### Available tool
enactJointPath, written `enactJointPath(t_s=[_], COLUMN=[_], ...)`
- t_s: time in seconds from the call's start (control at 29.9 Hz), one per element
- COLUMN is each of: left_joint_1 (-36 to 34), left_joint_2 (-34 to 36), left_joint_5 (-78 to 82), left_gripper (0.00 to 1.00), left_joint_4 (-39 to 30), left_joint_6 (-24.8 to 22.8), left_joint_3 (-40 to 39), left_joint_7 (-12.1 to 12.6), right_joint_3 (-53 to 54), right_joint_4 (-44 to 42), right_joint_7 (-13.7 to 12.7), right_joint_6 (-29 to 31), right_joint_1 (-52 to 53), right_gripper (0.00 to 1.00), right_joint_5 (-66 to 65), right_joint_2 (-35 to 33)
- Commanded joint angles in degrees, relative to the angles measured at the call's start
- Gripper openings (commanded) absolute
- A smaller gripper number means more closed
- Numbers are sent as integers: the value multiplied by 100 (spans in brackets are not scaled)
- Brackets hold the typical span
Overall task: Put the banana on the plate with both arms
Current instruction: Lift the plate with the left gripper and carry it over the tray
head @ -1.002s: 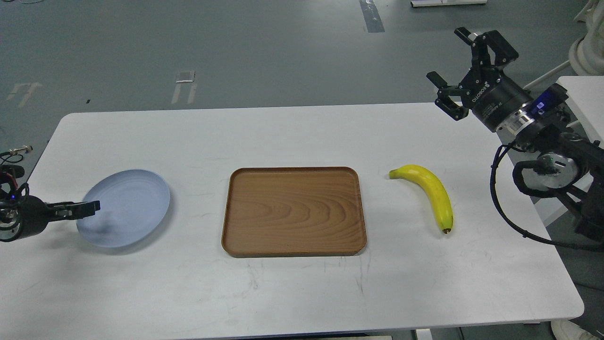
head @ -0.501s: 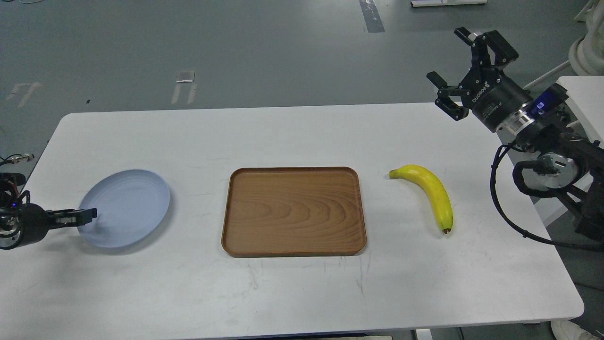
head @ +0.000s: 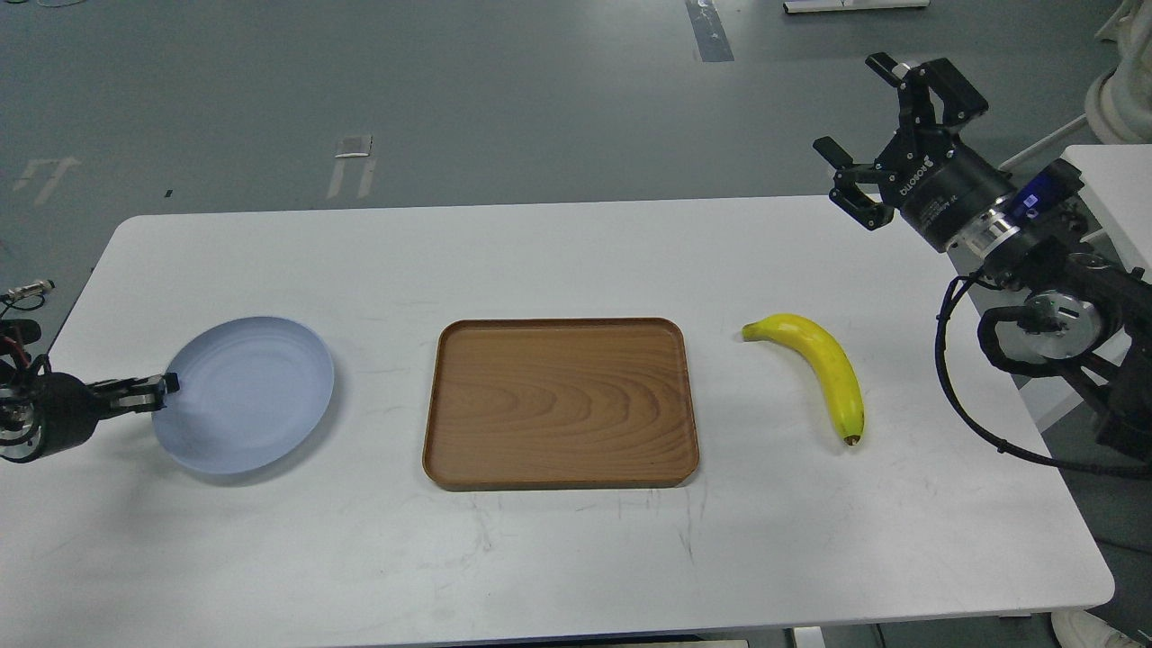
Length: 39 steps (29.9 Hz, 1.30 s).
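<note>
The pale blue plate [head: 247, 396] lies at the table's left. My left gripper [head: 167, 385] is at the plate's left rim, its thin fingers closed on the edge, and the plate casts a shadow as if slightly raised. The yellow banana [head: 823, 364] lies on the table right of the wooden tray, stem toward the tray, dark tip toward me. My right gripper [head: 850, 103] is open and empty, held high above the table's far right edge, well behind the banana.
A rectangular brown wooden tray [head: 560, 477] sits in the middle of the white table [head: 558, 558], between plate and banana. A white stand [head: 1107, 180] is beside the right arm, off the table's right edge.
My left gripper stayed at the plate's left rim and closed there. The plate has shifted slightly right and up. The right arm and banana have not moved.
</note>
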Motion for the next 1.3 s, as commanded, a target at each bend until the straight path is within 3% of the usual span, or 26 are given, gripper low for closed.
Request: enactJointPath(t_s=[0.0, 0.1, 0.23, 0.4, 0.8, 1.0, 1.27], left_joint_1=[-45, -89, -615, -1178, -2330, -2647, -2559], left_joint_2=[7, 42, 95, 104, -431, -1335, -2470], left_joint_5=[-165, -368, -579, -579, -501, -448, -447], left_gripper=[0, 0, 0, 0, 0, 0, 0], left_joint_4=[-15, -76, -94, -382, -1772, -1834, -1764], left_joint_6=[-46, -186, -1133, -1739, -1739, -1739, -1739], left_joint_3=[1, -8, -17, -17, -8, -8, 18], left_joint_7=[2, 2, 2, 2, 2, 2, 2], right_joint_3=[0, 0, 0, 0, -17, -675, -1151], right_joint_4=[0, 9, 9, 9, 9, -35, -53], right_joint_7=[0, 0, 0, 0, 0, 0, 0], right_joint_6=[0, 0, 0, 0, 0, 0, 0], right_joint_1=[0, 0, 0, 9, 377, 1308, 1942], right_gripper=[100, 100, 100, 100, 100, 100, 100], right_joint_5=[0, 0, 0, -8, -26, -26, -26], right_joint_2=[-11, -38, -73, -126, -178, -187, -187])
